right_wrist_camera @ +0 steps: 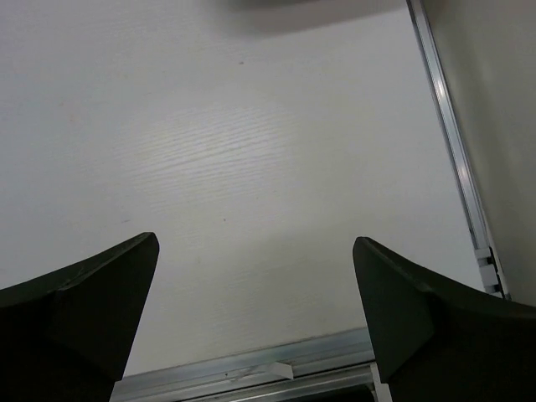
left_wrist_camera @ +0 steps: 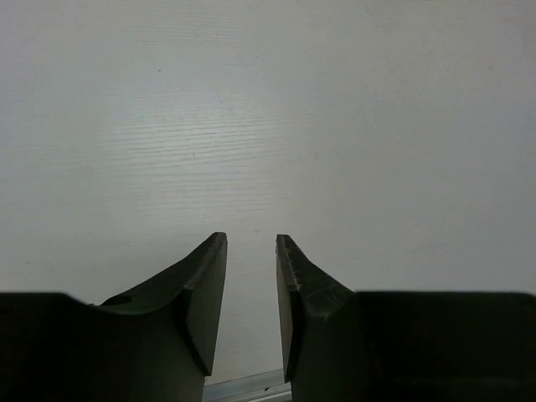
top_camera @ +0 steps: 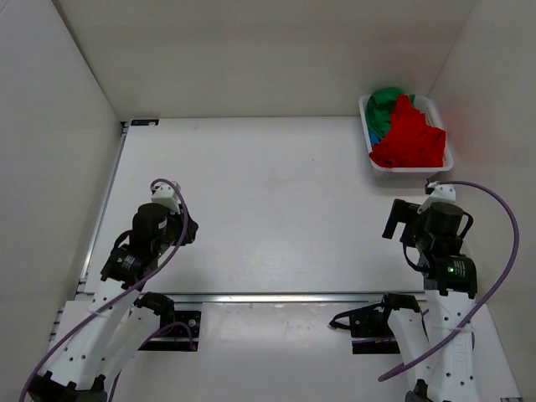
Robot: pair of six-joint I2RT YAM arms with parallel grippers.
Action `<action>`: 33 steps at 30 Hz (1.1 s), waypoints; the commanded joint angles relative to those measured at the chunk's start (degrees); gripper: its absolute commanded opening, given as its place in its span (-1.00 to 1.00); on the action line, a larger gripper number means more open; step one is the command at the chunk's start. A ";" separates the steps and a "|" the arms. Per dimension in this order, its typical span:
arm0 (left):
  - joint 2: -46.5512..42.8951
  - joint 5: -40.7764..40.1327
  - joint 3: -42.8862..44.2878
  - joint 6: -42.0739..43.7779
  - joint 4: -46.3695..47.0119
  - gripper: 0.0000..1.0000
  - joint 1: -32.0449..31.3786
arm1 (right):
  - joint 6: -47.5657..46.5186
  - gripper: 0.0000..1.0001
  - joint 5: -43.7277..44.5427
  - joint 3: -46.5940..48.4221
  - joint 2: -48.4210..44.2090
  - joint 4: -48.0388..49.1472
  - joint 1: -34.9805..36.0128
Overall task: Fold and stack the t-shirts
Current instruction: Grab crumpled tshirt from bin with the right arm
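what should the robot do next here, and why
Probably reach the right hand forward to the white basket and take the red t-shirt. The shirts sit heaped in that basket at the far right of the table, red on top, and none is laid out for folding. The right hand is the nearer one, wide open and empty.

A basket is set in the far right corner of the table, close to the right wall. The t-shirts are heaped inside it: the topmost shirt is spread over the near part, a second shirt is bunched behind it at the far end, and a third shirt is tucked beneath, against the basket's left side. The left gripper is held above the near left of the table, well apart from the basket. The right gripper is held above the near right, just in front of the basket.
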 commanded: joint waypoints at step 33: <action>-3.12 4.50 0.24 1.83 1.22 -0.12 -1.21 | 3.41 0.06 -8.68 28.95 59.50 44.23 -0.73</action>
